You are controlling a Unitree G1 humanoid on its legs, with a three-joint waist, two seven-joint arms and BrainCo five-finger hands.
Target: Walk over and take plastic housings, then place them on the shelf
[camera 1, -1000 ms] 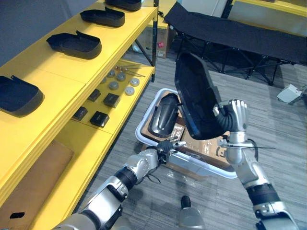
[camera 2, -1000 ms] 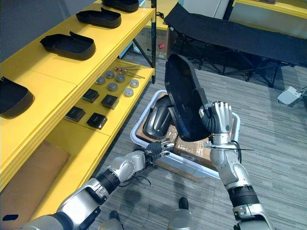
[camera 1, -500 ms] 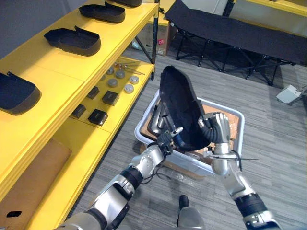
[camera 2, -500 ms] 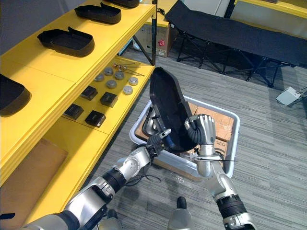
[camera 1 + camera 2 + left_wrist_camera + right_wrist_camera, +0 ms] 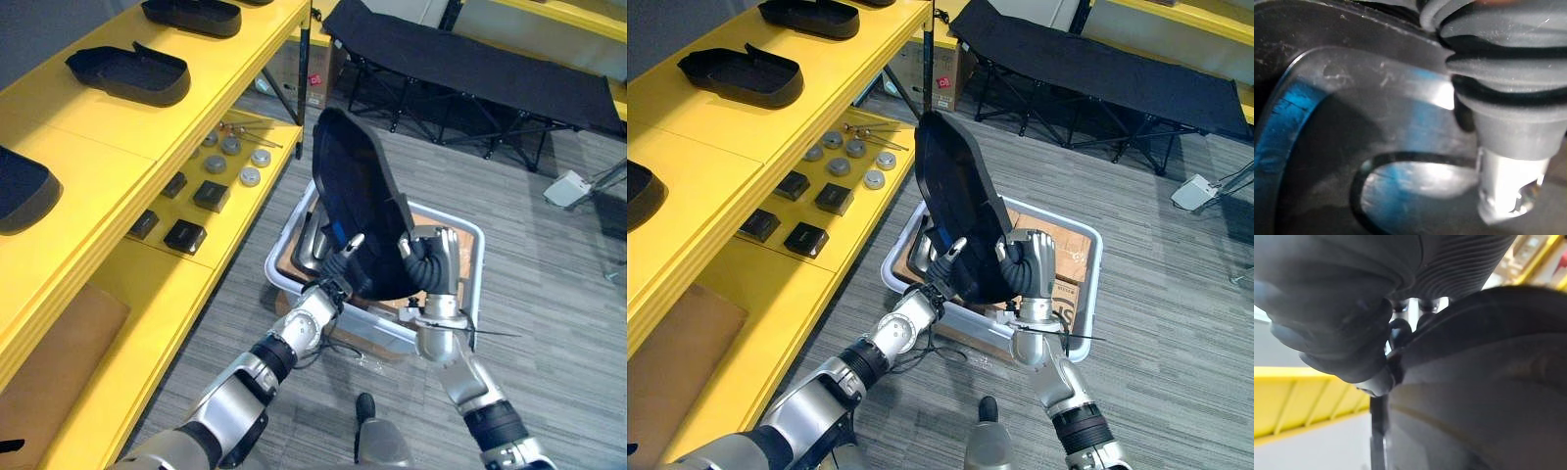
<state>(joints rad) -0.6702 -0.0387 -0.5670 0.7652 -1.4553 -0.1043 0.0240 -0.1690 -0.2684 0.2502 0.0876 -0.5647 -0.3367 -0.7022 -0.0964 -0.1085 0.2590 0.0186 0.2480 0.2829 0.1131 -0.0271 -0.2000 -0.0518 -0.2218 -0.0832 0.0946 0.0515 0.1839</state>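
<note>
Top shelf board (image 5: 98,157): bare stretch btw. mid housing (image 5: 127,73) & near housing (image 5: 20,191), open from front edge. Lower board (image 5: 167,294): blocks (image 5: 184,236) & discs (image 5: 250,176) crowd far end, near end bare. Post (image 5: 306,59) at far corner. Held housing (image 5: 358,215) stands upright over bin (image 5: 478,240), btw. shelf & right hand (image 5: 431,264). Floor (image 5: 558,323) right of bin open; cot (image 5: 470,64) blocks beyond.

No readable text, cardboard (image 5: 1070,253) print — too small
</note>
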